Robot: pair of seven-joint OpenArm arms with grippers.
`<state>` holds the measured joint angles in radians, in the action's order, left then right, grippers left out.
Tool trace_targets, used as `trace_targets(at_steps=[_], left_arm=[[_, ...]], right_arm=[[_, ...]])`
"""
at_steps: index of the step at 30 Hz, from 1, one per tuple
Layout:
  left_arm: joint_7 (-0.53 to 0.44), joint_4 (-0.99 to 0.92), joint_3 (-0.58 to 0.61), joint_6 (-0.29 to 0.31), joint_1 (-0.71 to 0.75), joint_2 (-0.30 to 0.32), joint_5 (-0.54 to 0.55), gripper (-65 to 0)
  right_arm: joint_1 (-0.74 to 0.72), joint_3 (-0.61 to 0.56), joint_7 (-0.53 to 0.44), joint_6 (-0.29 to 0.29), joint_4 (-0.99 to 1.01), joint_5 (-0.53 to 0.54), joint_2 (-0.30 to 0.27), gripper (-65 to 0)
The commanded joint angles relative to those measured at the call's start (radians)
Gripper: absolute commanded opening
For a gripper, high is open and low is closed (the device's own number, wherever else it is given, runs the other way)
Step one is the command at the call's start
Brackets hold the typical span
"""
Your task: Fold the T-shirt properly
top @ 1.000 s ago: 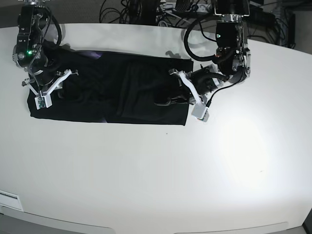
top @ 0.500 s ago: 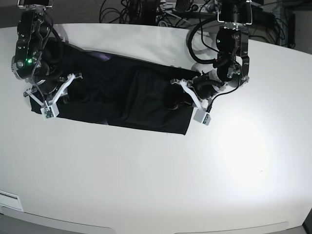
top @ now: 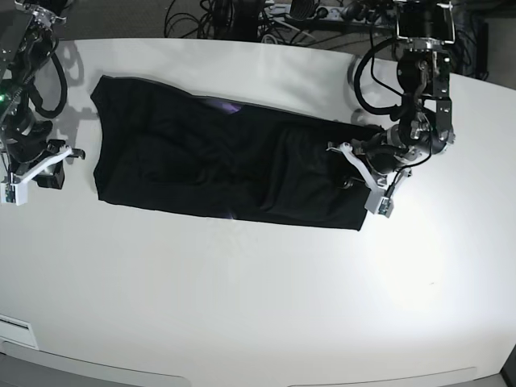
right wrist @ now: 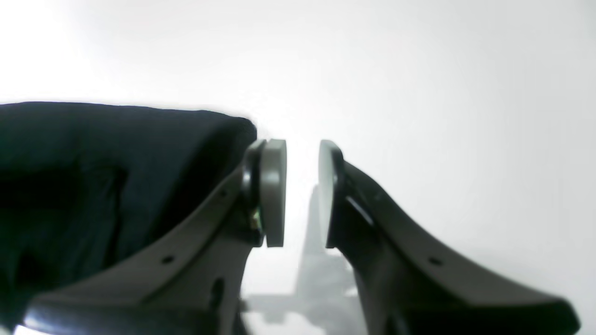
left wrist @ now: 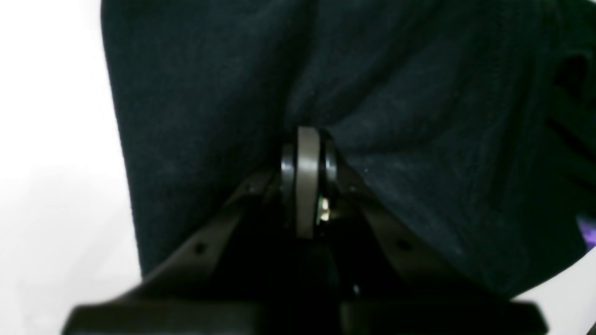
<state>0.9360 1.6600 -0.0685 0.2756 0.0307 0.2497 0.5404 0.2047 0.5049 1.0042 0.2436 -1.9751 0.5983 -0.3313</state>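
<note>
Base view, left to right. Right gripper [top: 40, 168] sits at the far left edge of the white table [top: 242, 306], just off the left end of the T-shirt [top: 218, 161], not touching it; its arm is cut off by the frame's upper left corner. Right wrist view: the two pads [right wrist: 274, 190] stand apart with bare table showing through the gap, nothing between them; black cloth [right wrist: 107, 186] lies beside the one finger, its lower part lost in shadow. The T-shirt lies spread in a long band across the upper middle of the table, left end squared off, right end narrowing toward the left gripper [top: 357, 168]. Folds and layers in the black fabric are hard to separate; only a faint purple glint shows at the upper edge near the middle, and another thin purple speck at the lower edge. Print itself not visible. At the right, the left gripper meets the shirt's right end, its fingertips hidden against the dark cloth in the base view. Left wrist view: jaws pressed together, gray pad [left wrist: 307, 181] squeezed edge-on, black cloth [left wrist: 396, 93] bunching up and radiating wrinkles from the tip, so it pinches the shirt; the exact layer caught cannot be made out. A sliver of purple at that view's right edge. Cables [top: 242, 20] tangle beyond the table's far edge, mostly in darkness.
</note>
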Motion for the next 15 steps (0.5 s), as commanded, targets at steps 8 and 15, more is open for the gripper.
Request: trace_targets(at_steps=[8,15], left_arm=[[0.087,-0.002,-0.004,-0.006,0.002,0.019,-0.026,-65.0],[0.103,-0.002,-0.004,0.027,0.002,0.019,0.023,-65.0]], right_arm=[[0.056,0.047,0.046,0.072,0.157,0.245,-0.006,-29.6],[0.028,0.047,0.074,0.128,0.349,0.385,-0.002,-29.0]])
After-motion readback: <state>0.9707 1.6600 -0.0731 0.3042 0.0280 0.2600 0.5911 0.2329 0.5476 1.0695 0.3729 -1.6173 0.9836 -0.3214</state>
